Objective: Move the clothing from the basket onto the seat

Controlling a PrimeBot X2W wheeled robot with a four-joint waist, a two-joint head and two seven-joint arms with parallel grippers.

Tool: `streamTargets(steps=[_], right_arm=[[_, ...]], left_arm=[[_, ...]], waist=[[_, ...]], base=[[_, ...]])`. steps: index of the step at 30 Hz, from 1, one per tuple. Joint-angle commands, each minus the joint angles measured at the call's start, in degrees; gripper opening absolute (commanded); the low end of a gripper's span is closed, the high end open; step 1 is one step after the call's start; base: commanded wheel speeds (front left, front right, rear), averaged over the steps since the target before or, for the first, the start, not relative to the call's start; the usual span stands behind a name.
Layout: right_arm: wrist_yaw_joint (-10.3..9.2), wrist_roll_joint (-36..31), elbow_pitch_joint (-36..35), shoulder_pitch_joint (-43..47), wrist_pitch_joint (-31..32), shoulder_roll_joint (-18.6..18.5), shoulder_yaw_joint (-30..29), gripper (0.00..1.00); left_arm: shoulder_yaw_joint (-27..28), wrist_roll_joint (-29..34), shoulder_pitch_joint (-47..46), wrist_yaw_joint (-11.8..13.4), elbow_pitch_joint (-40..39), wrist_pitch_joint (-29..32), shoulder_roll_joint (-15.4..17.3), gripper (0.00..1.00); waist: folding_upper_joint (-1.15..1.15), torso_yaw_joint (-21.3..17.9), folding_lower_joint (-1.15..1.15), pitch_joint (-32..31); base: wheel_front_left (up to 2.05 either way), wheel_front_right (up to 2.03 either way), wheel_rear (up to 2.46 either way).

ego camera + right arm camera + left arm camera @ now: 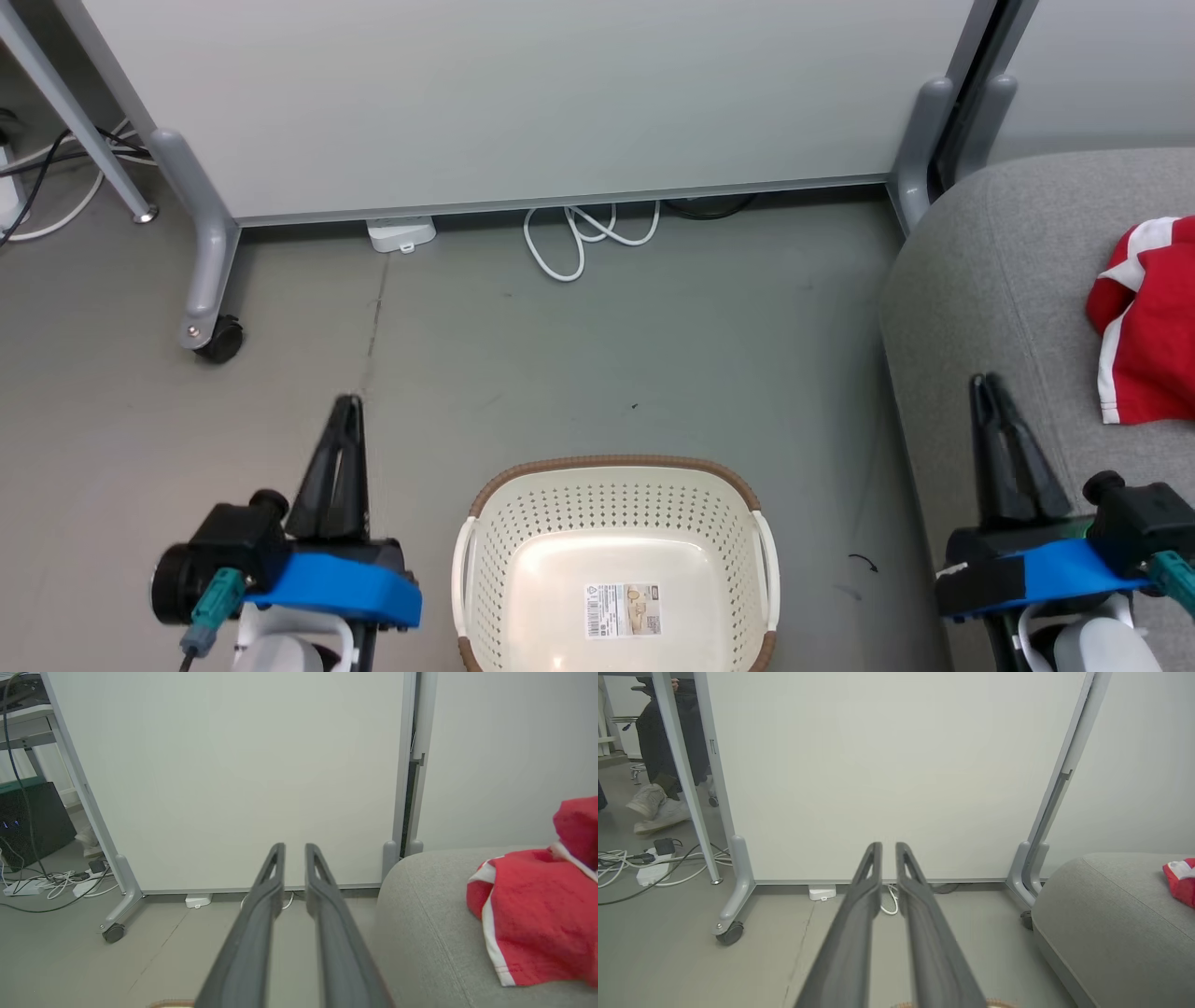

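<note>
Left gripper [347,403] and right gripper [985,383] hang low on either side of the basket [616,464], each with its two dark fingers drawn close, a thin gap between them and nothing held. Between them the basket stands on the grey floor [653,327], its cream bottom bare but for a label [623,609]. No cloth shows in the part the head camera takes in, though the basket's near end is cut off by the frame. Clothing [1146,322], red with white trim, lies in a crumpled heap on the seat [1008,280] at the robot's right, well apart from the basket and beyond the right gripper's fingertips, not touching them. Whether that heap is one garment or both is hard to say, since it runs off the head view's right edge and folds over itself in the right wrist view. By the look of things the carrying is done and the task stands at or near its end, with both arms pointing toward the white partition [560,93]. Any next move would call for little: a check that the basket's hidden near end is empty and, should a garment turn up there, a reach down with parted fingers to pinch the fabric and lift it clear of the rim.
</note>
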Motion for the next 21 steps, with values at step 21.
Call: streamTargets(steps=[21], right_arm=[[0.00,22.25,1.46,-0.03,5.70,0.03,-0.76,0.00]], left_arm=[[1.91,-22.05,0.33,-0.10,-0.16,4.78,0.57,0.00]], waist=[[0.00,-0.67,0.00,-1.04]], base=[[0.00,0.00,0.00]])
